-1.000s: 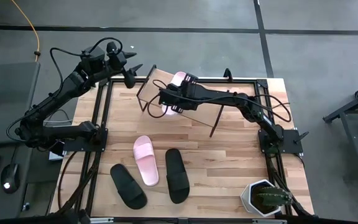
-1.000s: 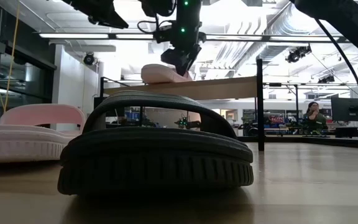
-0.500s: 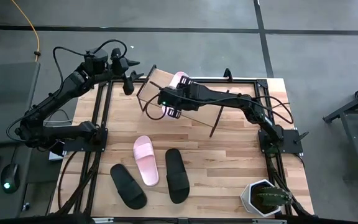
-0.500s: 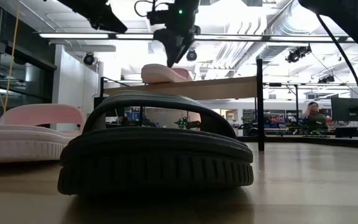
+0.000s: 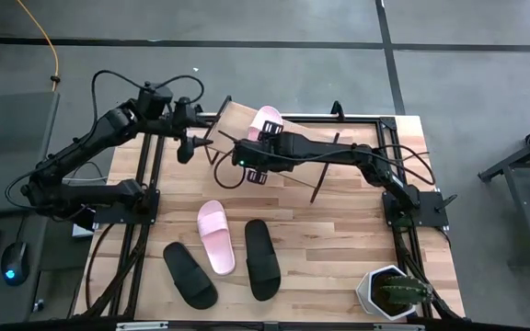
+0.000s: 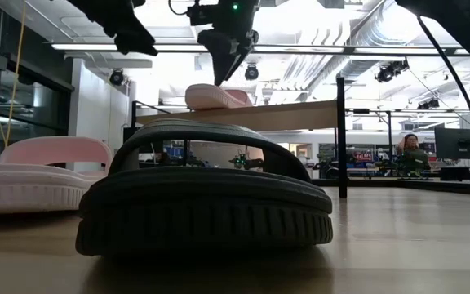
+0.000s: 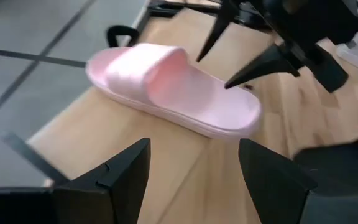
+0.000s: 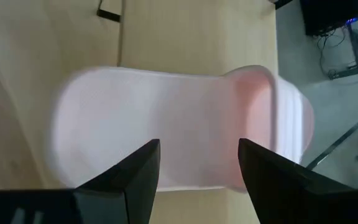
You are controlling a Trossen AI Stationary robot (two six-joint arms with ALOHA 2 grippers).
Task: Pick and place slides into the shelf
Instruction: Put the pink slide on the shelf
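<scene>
Already up on the shelf (image 5: 293,152), one pink slide (image 5: 266,119): lies a little left of the shelf's middle, long axis across the board, strap end toward the far edge of the table (image 5: 357,230), sole flat on the slanted wood. Sits clear of both grippers, nothing gripping it. Leaves part of the board's length to either side bare. Just above the near end of that slide, the right gripper (image 5: 254,167), fingers spread wide and holding nothing, slide visible between them in the right wrist view (image 8: 166,127). Off the shelf's left end, near the table's far left corner, the left gripper (image 5: 187,138), likewise spread wide and empty, pointing toward the slide. Toward the near edge of the table, the second pink slide (image 5: 216,236), flanked by a black slide (image 5: 190,275) on its left and another black slide (image 5: 262,258) on its right, long axes roughly near-to-far, well apart from the shelf. At the near right corner, a potted plant (image 5: 392,293).
</scene>
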